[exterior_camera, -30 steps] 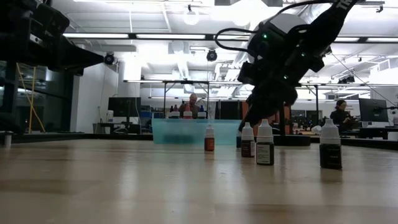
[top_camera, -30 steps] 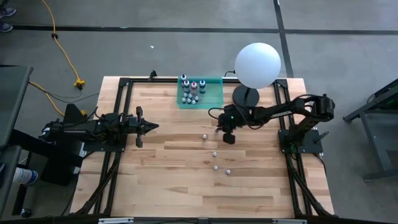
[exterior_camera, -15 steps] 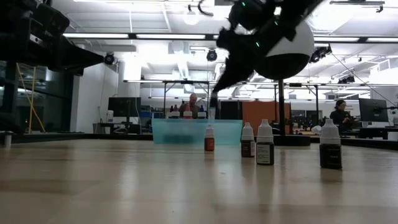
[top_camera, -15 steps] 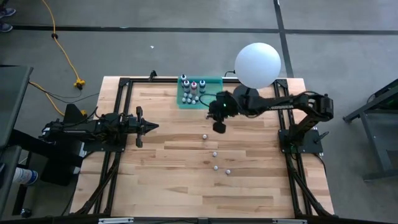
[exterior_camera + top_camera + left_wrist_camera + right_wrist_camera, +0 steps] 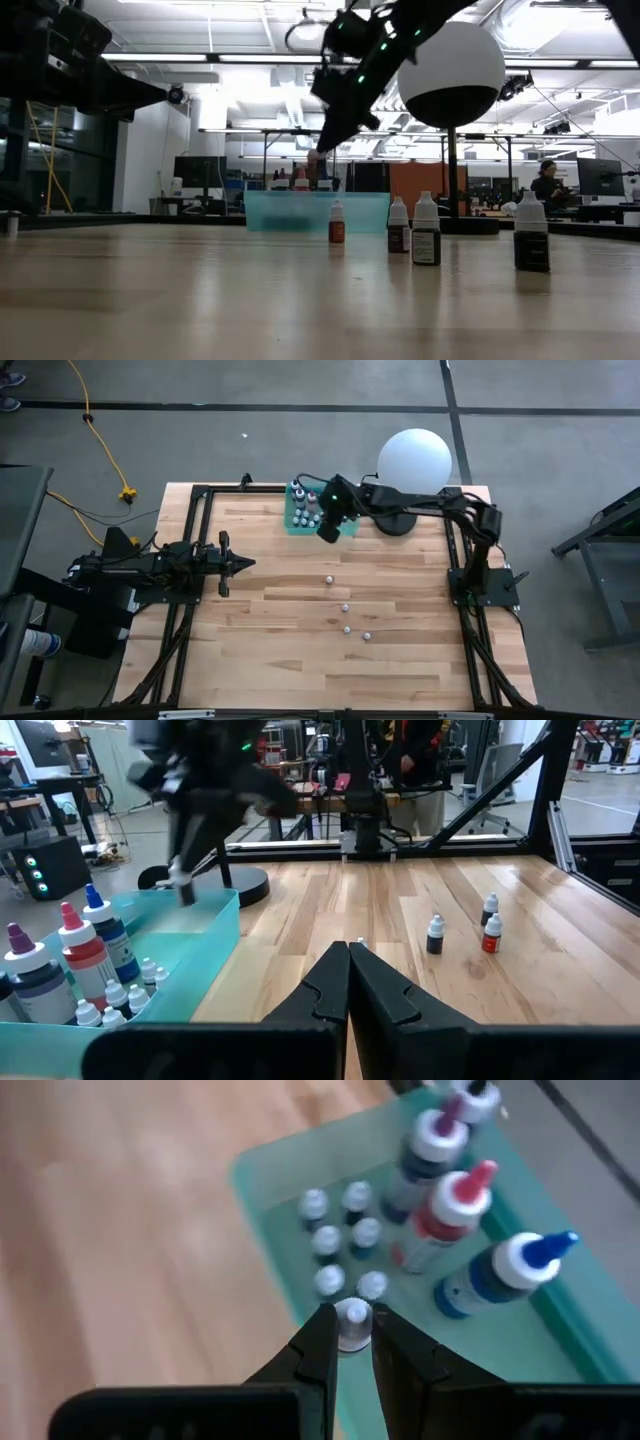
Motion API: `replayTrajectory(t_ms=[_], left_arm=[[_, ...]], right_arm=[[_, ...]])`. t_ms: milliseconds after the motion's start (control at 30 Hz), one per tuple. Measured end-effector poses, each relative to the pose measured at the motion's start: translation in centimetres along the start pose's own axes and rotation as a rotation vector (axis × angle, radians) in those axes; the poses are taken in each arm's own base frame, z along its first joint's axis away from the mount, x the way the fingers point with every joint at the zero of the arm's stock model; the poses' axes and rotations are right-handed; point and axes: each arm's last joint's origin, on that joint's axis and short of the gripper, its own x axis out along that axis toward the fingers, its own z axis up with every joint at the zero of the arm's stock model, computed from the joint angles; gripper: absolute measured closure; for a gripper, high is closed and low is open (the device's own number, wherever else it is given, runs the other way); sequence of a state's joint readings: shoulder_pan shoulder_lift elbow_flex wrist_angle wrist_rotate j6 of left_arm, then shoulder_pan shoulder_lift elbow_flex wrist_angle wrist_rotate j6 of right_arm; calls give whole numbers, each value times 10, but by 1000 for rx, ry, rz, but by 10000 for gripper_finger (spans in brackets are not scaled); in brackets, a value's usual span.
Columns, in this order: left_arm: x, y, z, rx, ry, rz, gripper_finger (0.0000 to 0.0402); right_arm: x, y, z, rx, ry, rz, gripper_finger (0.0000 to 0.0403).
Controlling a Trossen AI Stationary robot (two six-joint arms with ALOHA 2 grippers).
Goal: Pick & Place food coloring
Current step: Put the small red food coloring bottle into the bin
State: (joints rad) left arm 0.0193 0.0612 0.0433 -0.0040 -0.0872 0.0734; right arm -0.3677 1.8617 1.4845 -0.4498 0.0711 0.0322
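The table (image 5: 270, 650) was a pale plank top inside a black frame, standing on a grey concrete floor where a yellow cable (image 5: 100, 435) trailed off to one side. At the far edge sat a teal tray (image 5: 349, 495) beside a white globe lamp (image 5: 414, 463) on its dark round base. The right gripper (image 5: 327, 530) hung over the tray's near edge, its fingers pinched on a small white-capped bottle (image 5: 352, 1323) held above the tray's contents. Inside the tray stood four larger bottles (image 5: 450, 1210) with blue, red, purple and black tips, and a cluster of tiny white-capped ones (image 5: 335, 1230) next to them. Four more little bottles (image 5: 346, 608) stood apart on the bare wood, in a loose line toward the table's middle. The left gripper (image 5: 245, 563) waited low over the left side, fingers pressed together (nothing between them). Beyond the table the low view showed a bright workshop with ceiling lights, monitors, and a person (image 5: 548, 185) seated at a desk far to the right.
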Motion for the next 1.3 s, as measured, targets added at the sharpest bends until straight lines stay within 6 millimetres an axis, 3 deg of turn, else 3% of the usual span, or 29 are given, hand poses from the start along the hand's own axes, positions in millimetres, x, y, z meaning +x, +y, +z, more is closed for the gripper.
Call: replayTrajectory(t_ms=[233, 467, 700, 1300], left_arm=[[0, 0, 0, 0, 0, 1, 401], [0, 0, 0, 0, 0, 0, 401], [0, 0, 0, 0, 0, 0, 401], [0, 0, 0, 0, 0, 0, 401]], right_arm=[[39, -23, 3, 217, 43, -46, 359], [64, -33, -8, 271, 91, -127, 359], [74, -40, -13, 299, 99, -170, 359], [76, -42, -16, 358, 96, -210, 359]])
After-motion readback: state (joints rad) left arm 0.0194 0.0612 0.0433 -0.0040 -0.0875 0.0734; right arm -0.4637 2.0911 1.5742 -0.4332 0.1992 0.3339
